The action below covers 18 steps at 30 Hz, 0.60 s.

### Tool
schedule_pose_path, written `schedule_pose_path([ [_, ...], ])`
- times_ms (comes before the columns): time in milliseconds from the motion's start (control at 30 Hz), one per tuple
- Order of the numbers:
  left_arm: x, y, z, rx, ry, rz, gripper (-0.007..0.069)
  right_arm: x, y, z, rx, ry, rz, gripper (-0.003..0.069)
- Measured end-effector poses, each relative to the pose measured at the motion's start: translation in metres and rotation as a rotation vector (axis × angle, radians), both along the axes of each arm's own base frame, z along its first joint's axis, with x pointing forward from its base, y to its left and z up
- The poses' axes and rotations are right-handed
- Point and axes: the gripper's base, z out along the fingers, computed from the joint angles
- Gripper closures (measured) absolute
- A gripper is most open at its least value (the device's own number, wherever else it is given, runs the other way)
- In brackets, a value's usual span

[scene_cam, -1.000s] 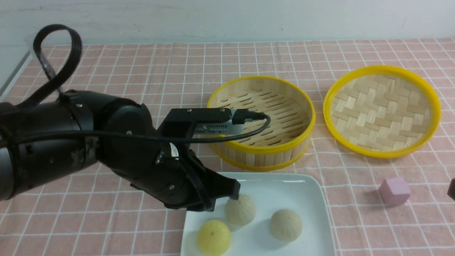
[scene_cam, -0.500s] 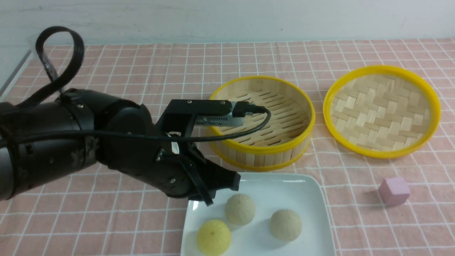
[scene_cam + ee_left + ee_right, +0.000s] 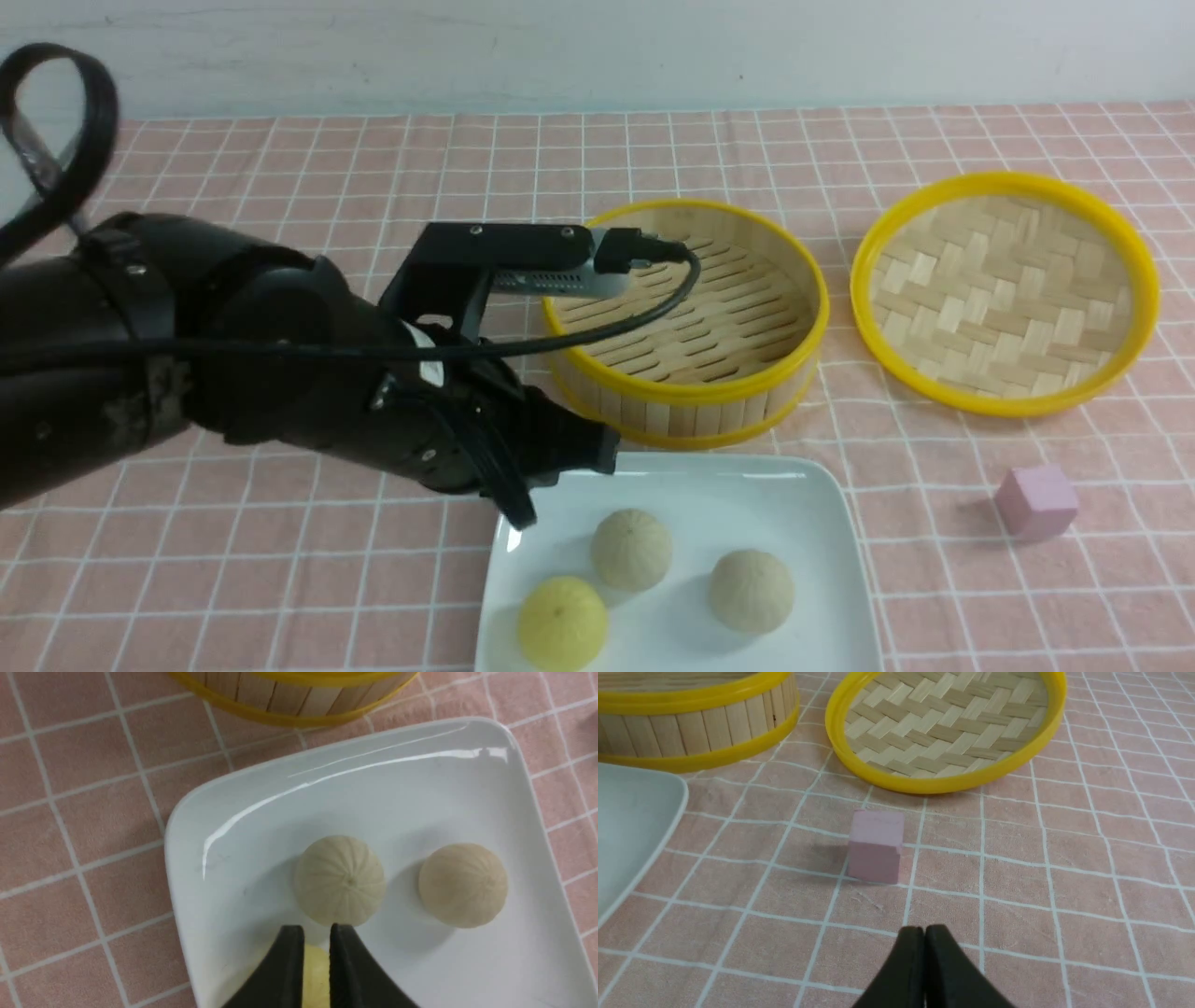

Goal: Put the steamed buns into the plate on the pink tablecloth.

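steamed buns (image 3: pixel 633 549) sit on plate (image 3: pixel 803 504); wrist view shows left gripper (image 3: pixel 316 934) ajar.

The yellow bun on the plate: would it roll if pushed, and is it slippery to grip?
Probably rolls: the yellow bun is nearly round and sits on the glossy plate, so a push could send it sliding or rolling. The raised rim would likely stop it. Its pleated, matte skin looks grippable, not slippery; softness cannot be judged.
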Motion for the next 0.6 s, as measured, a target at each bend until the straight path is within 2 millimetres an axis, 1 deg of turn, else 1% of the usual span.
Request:
schedule_pose_path([
  [33,0.0,0.0,0.0,0.0,0.0,0.0,0.0512,0.0,0.0,0.0,0.0,0.0,0.0,0.0637],
  [67,-0.006,0.005,0.013,-0.021,-0.037,-0.002,0.0538,0.0,0.0,0.0,0.0,0.0,0.0,0.0636],
  [100,-0.006,0.005,0.012,-0.019,-0.037,-0.003,0.0542,0.0,0.0,0.0,0.0,0.0,0.0,0.0636],
  [133,-0.012,0.01,0.023,-0.029,-0.067,-0.007,0.0577,0.0,0.0,0.0,-0.002,0.0,0.0,0.0636],
  [200,-0.023,0.02,0.038,-0.039,-0.117,-0.014,0.0613,0.0,0.0,0.0,-0.003,0.0,0.0,0.0632],
  [267,-0.036,0.032,0.054,-0.027,-0.168,-0.024,0.0623,0.0,0.0,0.0,-0.003,0.0,0.0,0.0629],
  [300,-0.039,0.035,0.057,-0.028,-0.175,-0.025,0.0623,0.0,0.0,0.0,-0.003,0.0,0.0,0.0628],
  [333,-0.049,0.045,0.066,-0.011,-0.205,-0.03,0.0623,0.0,0.0,0.0,-0.003,0.0,0.0,0.0625],
  [400,-0.065,0.061,0.078,0.024,-0.246,-0.032,0.0623,0.0,0.0,0.0,-0.003,0.0,0.0,0.0622],
  [500,-0.085,0.081,0.087,0.066,-0.266,-0.026,0.0623,0.0,0.0,0.0,-0.003,0.0,0.0,0.0619],
  [567,-0.101,0.095,0.086,0.095,-0.26,-0.021,0.0623,0.0,0.0,0.0,-0.003,0.0,0.0,0.0615],
  [600,-0.103,0.096,0.087,0.091,-0.265,-0.02,0.0623,0.0,0.0,0.0,-0.003,0.0,0.0,0.0615],
])
